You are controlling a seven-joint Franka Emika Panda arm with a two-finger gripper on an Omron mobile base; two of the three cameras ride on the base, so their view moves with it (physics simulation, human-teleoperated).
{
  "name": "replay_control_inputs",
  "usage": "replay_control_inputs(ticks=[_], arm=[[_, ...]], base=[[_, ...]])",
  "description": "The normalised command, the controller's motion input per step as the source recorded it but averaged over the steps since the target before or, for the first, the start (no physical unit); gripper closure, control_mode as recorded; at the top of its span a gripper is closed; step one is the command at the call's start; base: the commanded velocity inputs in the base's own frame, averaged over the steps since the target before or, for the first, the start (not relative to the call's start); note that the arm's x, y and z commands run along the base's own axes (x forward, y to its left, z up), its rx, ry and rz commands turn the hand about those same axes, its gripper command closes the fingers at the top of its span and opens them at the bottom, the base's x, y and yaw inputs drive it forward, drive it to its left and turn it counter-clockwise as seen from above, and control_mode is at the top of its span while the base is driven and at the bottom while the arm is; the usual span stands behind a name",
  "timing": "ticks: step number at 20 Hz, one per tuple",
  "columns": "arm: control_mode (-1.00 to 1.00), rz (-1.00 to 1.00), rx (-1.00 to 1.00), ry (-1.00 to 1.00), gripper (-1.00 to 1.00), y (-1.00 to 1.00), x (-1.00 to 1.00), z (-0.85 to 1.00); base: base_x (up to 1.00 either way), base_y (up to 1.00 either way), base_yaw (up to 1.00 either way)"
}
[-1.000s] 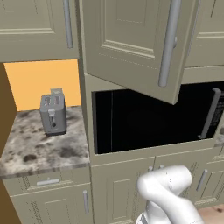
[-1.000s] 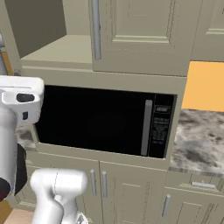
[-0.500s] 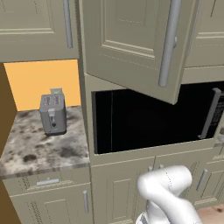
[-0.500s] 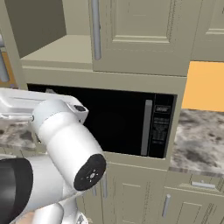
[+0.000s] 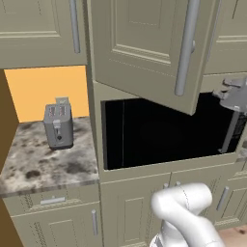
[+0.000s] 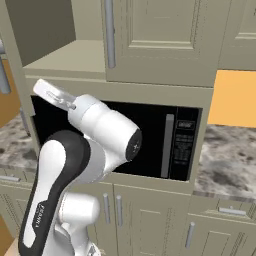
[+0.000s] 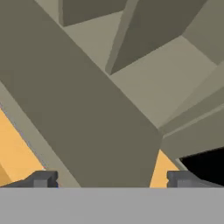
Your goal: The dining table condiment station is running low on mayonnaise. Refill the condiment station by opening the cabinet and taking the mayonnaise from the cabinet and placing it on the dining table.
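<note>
The cabinet [image 5: 144, 53] has its left door swung partly open toward me, its long grey bar handle [image 5: 185, 48] hanging in front of the microwave. In the right base view the open cabinet shelf [image 6: 65, 55] looks bare beside the shut right door [image 6: 165, 35]. My gripper [image 7: 113, 179] is open, with the fingertips [image 7: 43, 178] far apart and nothing between them, looking up into the tilted cabinet interior. My hand [image 6: 54, 95] sits just below the shelf's front edge. The mayonnaise is hidden and the dining table is out of view.
A black built-in microwave [image 5: 159, 135] fills the space under the cabinet. A grey toaster [image 5: 58, 124] stands on a small marble counter [image 5: 38, 164] to the left, with an orange wall behind. Low cabinets with short handles [image 6: 150, 220] run beneath.
The arm has swung up and across the right base view, lifting the hand to the lower edge of the open cabinet. The door and toaster have not moved.
</note>
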Motion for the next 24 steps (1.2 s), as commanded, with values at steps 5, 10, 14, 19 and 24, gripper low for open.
replay_control_inputs(ticks=[5,10,14,19,24], arm=[[-1.0,0.07,0.0,0.27,-1.0,0.61,0.43,0.0],[-1.0,0.18,0.0,0.18,-1.0,0.66,0.14,-0.01],[-1.0,0.22,0.0,0.02,-1.0,0.89,-0.19,0.0],[-1.0,0.18,-0.01,0.0,-1.0,1.0,-0.27,0.0],[-1.0,0.04,-0.12,-0.05,-1.0,0.98,-0.16,0.0]], base=[[0.0,0.0,0.0],[0.0,0.0,0.0],[0.0,0.0,0.0],[0.0,0.0,0.0],[0.0,0.0,0.0]])
